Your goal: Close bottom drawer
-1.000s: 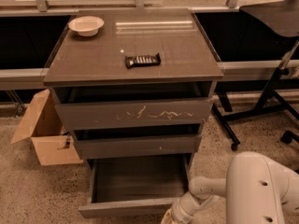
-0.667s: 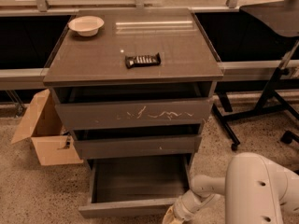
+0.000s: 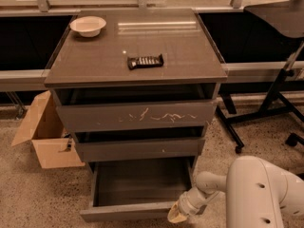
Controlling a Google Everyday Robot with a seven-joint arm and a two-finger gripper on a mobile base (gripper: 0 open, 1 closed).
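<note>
Now bottom drawer (image 3: 126,212) open toward camera, front left-right; jaws at right corner.

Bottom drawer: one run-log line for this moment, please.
dark grey-brown wooden bottom drawer: pulled out | gripper: by its front's right end | status: not yet closed

The bottom drawer (image 3: 126,212) is pulled out toward the near side; bare floor (image 3: 38,198) lies open left of its front. The hand (image 3: 178,216) sits at the front's right end, the robot's arm (image 3: 261,194) filling the near right corner. A cardboard box (image 3: 47,148) stands farther back on the left, a chair base (image 3: 273,101) on the right.
</note>
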